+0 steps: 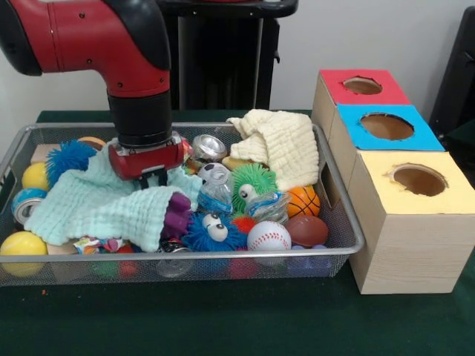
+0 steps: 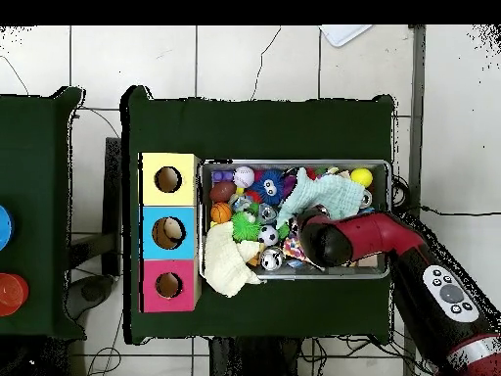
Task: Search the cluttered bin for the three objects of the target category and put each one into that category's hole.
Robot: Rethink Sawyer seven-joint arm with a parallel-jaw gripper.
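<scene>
The wire-mesh bin [image 1: 338, 248] sits on the green table, full of toys; it also shows in the overhead view [image 2: 294, 164]. My gripper [image 1: 152, 176] is down in the bin's left half, pressed onto the mint-green waffle cloth [image 1: 104, 208]. In the overhead view the arm's wrist [image 2: 328, 243] hides it. A small patch of white cloth with coloured dots [image 1: 95, 243] peeks out under the mint cloth's front edge; another dotted cloth shows beside the arm's wrist in the overhead view. The yellow-topped box's hole [image 1: 419, 180] is right of the bin, nearest the camera, and shows from overhead [image 2: 168, 180].
A cream waffle cloth [image 1: 282, 144] drapes over the bin's far right rim. A baseball [image 1: 269, 236], a basketball [image 1: 303, 200], a green fuzzy ball [image 1: 252, 185], a blue fuzzy ball [image 1: 211, 231] and yellow balls [image 1: 22, 243] crowd the bin. The blue-topped box [image 1: 386, 127] and red-topped box [image 1: 362, 86] stand behind the yellow one.
</scene>
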